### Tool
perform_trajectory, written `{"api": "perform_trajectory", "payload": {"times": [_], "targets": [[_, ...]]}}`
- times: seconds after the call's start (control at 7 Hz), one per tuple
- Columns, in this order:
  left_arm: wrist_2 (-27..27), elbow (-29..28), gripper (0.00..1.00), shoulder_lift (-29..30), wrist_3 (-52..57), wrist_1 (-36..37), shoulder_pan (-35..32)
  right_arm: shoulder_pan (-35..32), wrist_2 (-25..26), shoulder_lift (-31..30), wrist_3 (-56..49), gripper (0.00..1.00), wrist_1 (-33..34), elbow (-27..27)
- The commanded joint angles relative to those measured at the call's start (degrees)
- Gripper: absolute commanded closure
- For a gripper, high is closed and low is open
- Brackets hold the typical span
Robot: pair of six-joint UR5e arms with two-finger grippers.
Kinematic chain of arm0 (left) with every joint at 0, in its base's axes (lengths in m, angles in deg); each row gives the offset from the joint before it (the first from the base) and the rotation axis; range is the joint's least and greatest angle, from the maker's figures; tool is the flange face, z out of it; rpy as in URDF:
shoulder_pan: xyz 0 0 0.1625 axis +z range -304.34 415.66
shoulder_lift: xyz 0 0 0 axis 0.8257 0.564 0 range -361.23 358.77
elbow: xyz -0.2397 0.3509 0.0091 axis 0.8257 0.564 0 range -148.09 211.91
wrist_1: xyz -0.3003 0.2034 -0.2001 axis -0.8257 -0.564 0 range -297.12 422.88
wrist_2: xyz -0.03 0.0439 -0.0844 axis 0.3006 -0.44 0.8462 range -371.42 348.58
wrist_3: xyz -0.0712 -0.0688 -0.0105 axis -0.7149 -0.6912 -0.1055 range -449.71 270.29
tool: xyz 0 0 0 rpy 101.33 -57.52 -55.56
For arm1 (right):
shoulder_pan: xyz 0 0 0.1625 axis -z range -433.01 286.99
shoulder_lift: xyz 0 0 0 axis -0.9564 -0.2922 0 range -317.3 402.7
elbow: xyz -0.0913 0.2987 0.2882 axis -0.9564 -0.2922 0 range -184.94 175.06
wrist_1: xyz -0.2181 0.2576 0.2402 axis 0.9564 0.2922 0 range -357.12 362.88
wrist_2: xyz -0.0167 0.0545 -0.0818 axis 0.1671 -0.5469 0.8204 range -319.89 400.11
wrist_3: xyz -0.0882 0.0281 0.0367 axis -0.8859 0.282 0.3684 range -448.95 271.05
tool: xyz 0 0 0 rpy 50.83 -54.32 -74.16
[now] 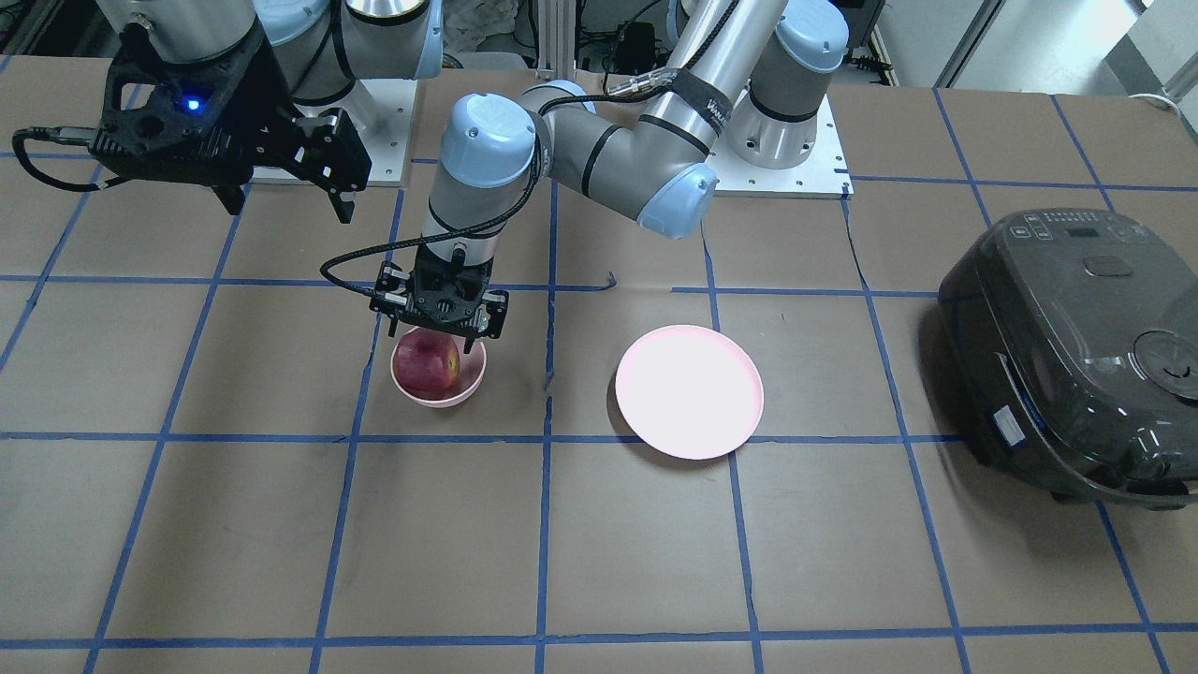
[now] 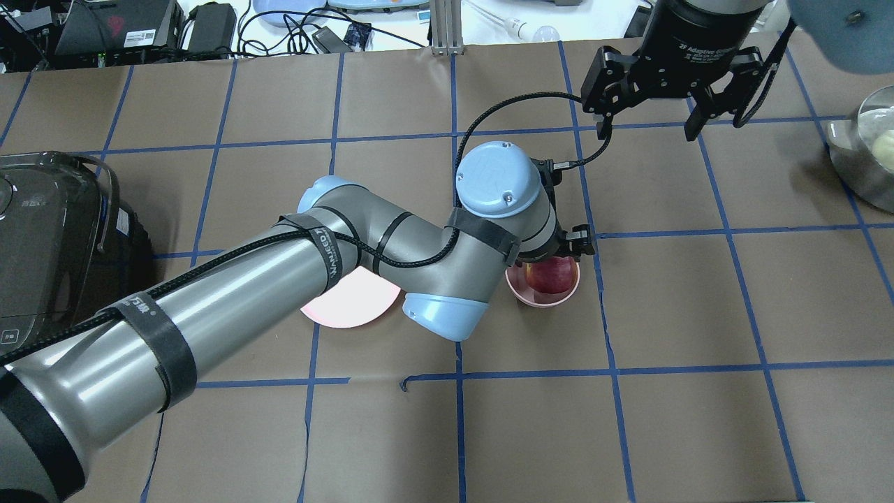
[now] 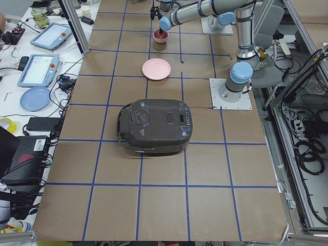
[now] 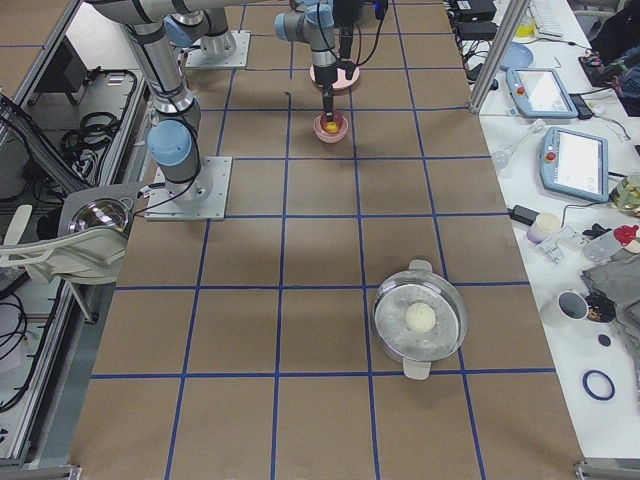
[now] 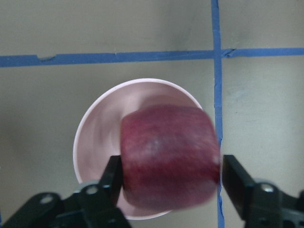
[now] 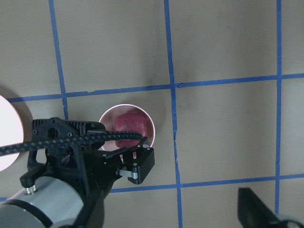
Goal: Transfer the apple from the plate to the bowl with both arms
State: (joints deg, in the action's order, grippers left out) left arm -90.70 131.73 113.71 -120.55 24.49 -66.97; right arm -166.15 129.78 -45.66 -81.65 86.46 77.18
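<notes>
While the left gripper (image 1: 442,329) hangs spread above it, the apple (image 1: 426,365) sits in the bowl (image 1: 440,401).
Front view: bowl at nine o'clock of the plate (image 1: 688,391); right gripper (image 1: 286,204), jaws apart, at the bowl's eleven o'clock.

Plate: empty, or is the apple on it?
Empty. The plate shows only bare pink surface; the apple sits in the bowl.
</notes>
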Motion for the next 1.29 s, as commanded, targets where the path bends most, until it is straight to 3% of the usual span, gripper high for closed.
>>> {"api": "perform_trajectory", "payload": {"times": [0.0, 0.29, 0.71, 0.86, 1.0, 1.14], "targets": [[-0.34, 0.54, 0.00, -1.38, 6.18, -0.29, 1.42, 0.07, 0.07, 0.03, -0.18, 0.00, -0.08, 0.06], [0.36, 0.72, 0.00, -4.71, 9.02, -4.40, 7.20, 0.07, 0.07, 0.03, -0.18, 0.00, -0.08, 0.06], [-0.16, -0.07, 0.00, -12.69, 21.40, -18.59, 17.91, 0.07, 0.07, 0.11, -0.19, 0.00, -0.08, 0.06], [-2.78, -0.16, 0.00, -16.21, 26.04, -24.31, 21.87, 0.07, 0.07, 0.03, -0.27, 0.00, -0.17, 0.06], [-10.11, -2.25, 0.00, -19.98, 31.66, -32.11, 26.43, 0.07, -0.02, 0.11, -0.19, 0.00, -0.08, 0.06], [-12.27, -6.79, 0.00, -22.63, 33.02, -41.24, 29.35, 0.07, -0.02, 0.11, -0.27, 0.00, -0.08, 0.06]]}}
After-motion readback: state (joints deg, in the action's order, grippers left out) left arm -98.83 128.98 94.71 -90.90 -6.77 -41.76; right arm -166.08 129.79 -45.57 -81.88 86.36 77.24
